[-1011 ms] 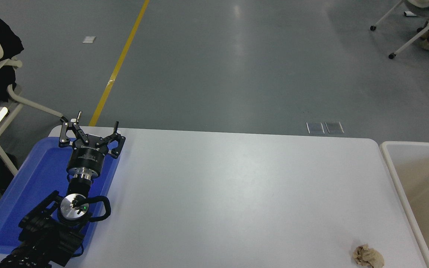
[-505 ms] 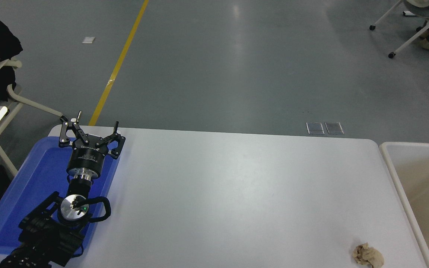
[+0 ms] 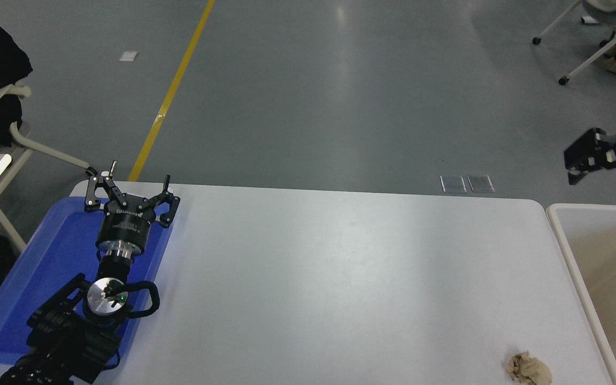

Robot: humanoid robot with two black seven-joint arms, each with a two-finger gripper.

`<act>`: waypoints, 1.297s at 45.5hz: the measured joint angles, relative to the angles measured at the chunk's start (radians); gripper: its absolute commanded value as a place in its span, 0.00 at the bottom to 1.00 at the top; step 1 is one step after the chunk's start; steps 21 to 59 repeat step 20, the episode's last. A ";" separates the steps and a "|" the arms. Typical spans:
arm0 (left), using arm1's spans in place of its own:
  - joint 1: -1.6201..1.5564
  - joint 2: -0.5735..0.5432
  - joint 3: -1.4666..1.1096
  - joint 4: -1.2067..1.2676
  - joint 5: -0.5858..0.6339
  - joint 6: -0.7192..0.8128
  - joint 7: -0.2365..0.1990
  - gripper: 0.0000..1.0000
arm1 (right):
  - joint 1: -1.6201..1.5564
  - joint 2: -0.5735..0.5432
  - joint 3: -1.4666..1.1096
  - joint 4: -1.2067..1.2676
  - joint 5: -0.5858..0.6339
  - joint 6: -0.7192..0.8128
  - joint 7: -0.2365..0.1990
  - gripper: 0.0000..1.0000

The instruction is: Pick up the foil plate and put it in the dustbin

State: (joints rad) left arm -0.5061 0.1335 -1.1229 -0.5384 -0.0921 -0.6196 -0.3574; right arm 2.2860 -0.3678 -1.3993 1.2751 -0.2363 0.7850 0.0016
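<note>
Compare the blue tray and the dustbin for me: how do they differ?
The blue tray is flat, shallow and bright blue; the dustbin is off-white-rimmed, beige inside. The blue tray lies on the table's left end under the parked left gripper; the dustbin stands off the right end. No foil plate shows in either.

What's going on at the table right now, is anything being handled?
Nothing is held. The left gripper sits parked over the flat blue plastic tray, jaws open. The right gripper hangs in the air beyond the table's far right corner, above the large off-white-rimmed dustbin; it looks empty, but its jaws are too blurred to judge. No foil plate is in view. A small crumpled brown paper ball lies on the white table.
</note>
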 measured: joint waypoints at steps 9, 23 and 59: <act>0.000 0.000 0.000 0.000 0.000 0.000 0.000 1.00 | 0.008 0.107 0.081 0.000 0.012 0.000 0.000 1.00; 0.000 0.000 0.000 0.000 0.000 0.000 0.000 1.00 | 0.009 0.159 0.127 -0.001 0.017 0.000 0.000 1.00; 0.000 0.000 0.000 0.000 0.000 0.000 0.000 1.00 | 0.009 0.159 0.127 -0.001 0.017 0.000 0.000 1.00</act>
